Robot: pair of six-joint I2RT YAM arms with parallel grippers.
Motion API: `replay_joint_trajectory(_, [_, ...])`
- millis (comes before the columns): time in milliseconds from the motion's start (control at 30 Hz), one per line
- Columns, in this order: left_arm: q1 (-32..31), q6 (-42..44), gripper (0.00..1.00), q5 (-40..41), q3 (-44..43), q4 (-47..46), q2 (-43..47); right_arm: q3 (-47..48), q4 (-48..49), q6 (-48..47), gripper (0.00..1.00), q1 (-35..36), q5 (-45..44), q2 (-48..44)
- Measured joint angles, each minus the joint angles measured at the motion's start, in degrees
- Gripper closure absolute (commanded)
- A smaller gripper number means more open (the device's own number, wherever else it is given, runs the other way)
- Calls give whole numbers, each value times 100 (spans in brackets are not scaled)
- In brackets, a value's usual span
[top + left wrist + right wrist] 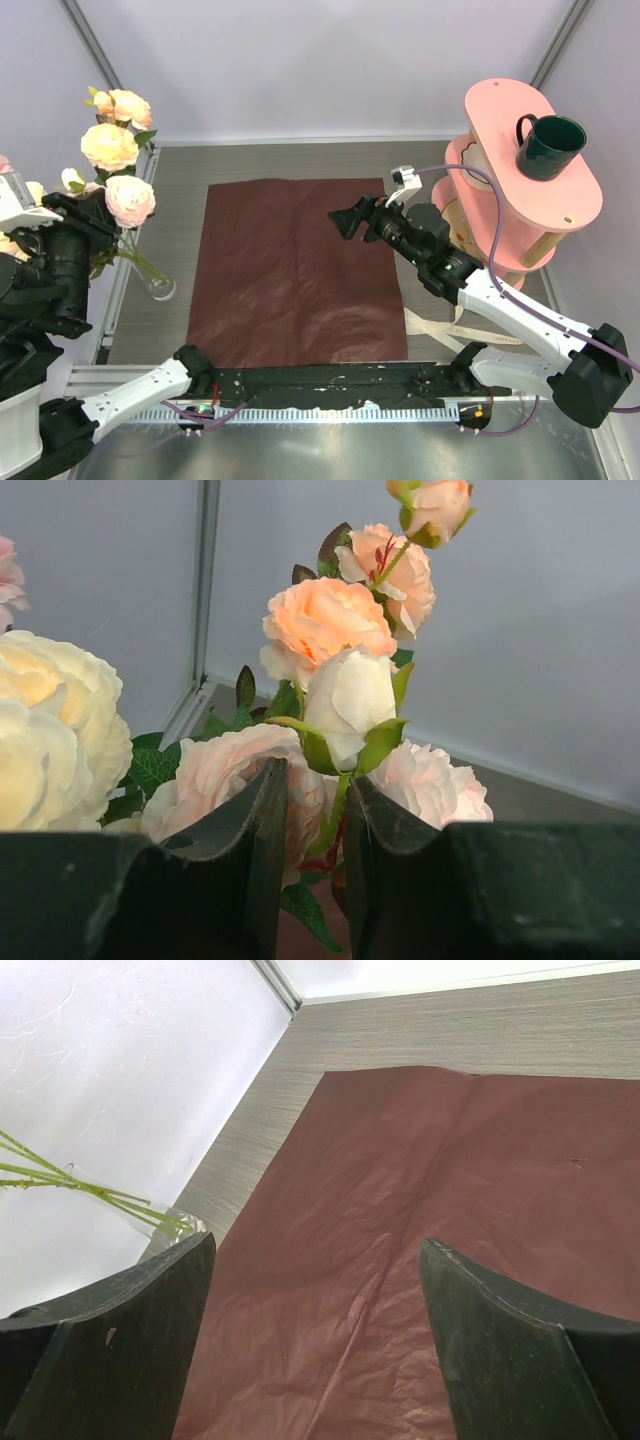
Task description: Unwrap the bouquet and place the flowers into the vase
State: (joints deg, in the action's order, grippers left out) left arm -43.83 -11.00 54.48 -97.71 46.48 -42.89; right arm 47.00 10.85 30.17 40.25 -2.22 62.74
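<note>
1. Right up against the lens in the left wrist view: dark fingers [240, 850] of the left gripper [318, 780], narrowed to a slim gap with a green stem and leaf poking up through it. Can't tell whether actually pinching the stem or just close around it.
2. Packed just behind those fingers: the flowers [325, 620], peach, cream and pale pink roses with green leaves. Upper left corner of the top view for these.
3. Following the thin stems down lands at the vase [159, 286], small clear glass, left side of the top frame, just left of the paper's edge. Stems already in it.
4. Smack in the middle of the table [300, 160]: dark red paper [295, 280], opened out flat, a few creases.
5. Off the paper's lower right corner: cream ribbon [432, 325], loose, partly under the right arm.
6. Hovering over the paper's upper right part: right gripper [340, 222], spread wide, nothing between the jaws.
7. Far right of the top view: pink shelf [500, 115] with a dark green mug [550, 148] on top.
</note>
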Motion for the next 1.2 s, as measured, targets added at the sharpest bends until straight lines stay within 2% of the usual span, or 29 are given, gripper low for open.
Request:
replay_joint_trajectory(100, [0,-13,66,68,-2,0,76,0,0,2,12,0,2,0])
replay_joint_trajectory(133, [0,-13,56,96,-13,7,83,0,0,4,12,0,2,0])
replay_joint_trajectory(233, [2,-4,44,92,-118,33,52,0,0,4,12,0,2,0])
replay_joint_trajectory(433, [2,-46,35,-168,-507,101,-26,0,0,4,12,0,2,0])
replay_joint_trajectory(600, [0,-127,32,-588,-802,94,-24,0,0,11,12,0,2,0])
replay_joint_trajectory(800, [0,-299,36,-1191,-966,7,-20,0,-2,31,12,0,22,4])
replay_joint_trajectory(1200, [0,-407,35,-1958,-1279,-188,-26,2,-72,26,13,0,382,197])
